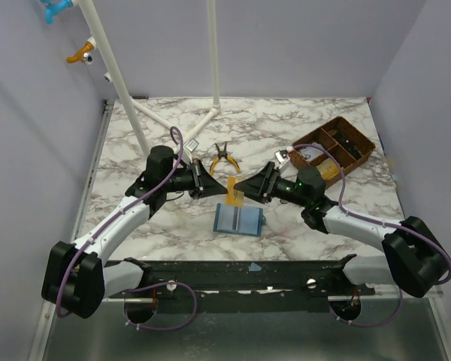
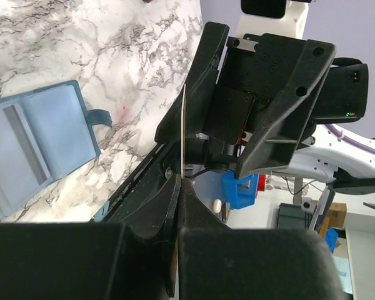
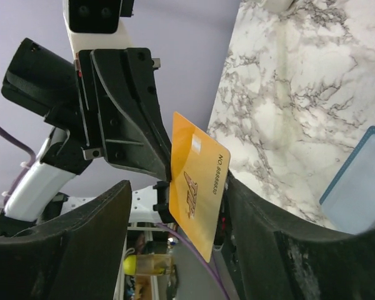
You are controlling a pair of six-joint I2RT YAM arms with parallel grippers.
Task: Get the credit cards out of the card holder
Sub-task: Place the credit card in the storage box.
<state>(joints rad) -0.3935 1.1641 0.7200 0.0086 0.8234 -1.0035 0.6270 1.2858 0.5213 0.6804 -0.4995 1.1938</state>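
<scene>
The blue card holder (image 1: 239, 219) lies open on the marble table just in front of both grippers; it also shows in the left wrist view (image 2: 31, 147) and the right wrist view (image 3: 362, 187). My left gripper (image 1: 215, 185) is shut on an orange credit card (image 1: 235, 197) and holds it upright above the holder. In the left wrist view the card (image 2: 184, 131) is edge-on between the shut fingers (image 2: 194, 200). My right gripper (image 1: 246, 188) faces the left one, open, with its fingers on either side of the card (image 3: 197, 184).
A brown compartment tray (image 1: 334, 147) with small items stands at the back right. Yellow-handled pliers (image 1: 224, 159) lie behind the grippers. A white pipe frame (image 1: 188, 120) rises at the back left.
</scene>
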